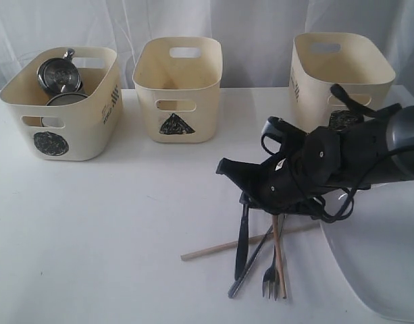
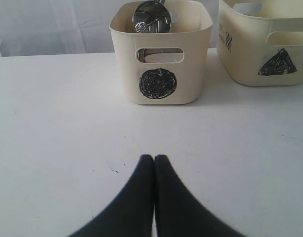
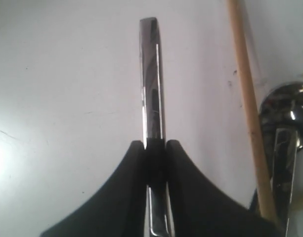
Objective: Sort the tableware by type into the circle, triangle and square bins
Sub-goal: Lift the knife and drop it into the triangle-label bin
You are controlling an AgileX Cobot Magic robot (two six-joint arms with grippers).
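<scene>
— Exterior view: how much is sorted?
— Only steel vessels (image 1: 58,73), in the cream round-marked tub (image 1: 71,135) at upper left. Wooden chopsticks (image 1: 213,250), a steel fork (image 1: 269,283) and the big white plate (image 1: 382,270) wait at lower right.
— Claws?
— The right gripper (image 3: 154,144) clamps a flat steel cutlery handle (image 3: 151,74) beside the chopsticks. The left gripper (image 2: 154,159) is pressed together, empty.

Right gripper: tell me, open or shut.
The right gripper is shut on a steel cutlery piece; both fingers pinch its handle.
</scene>
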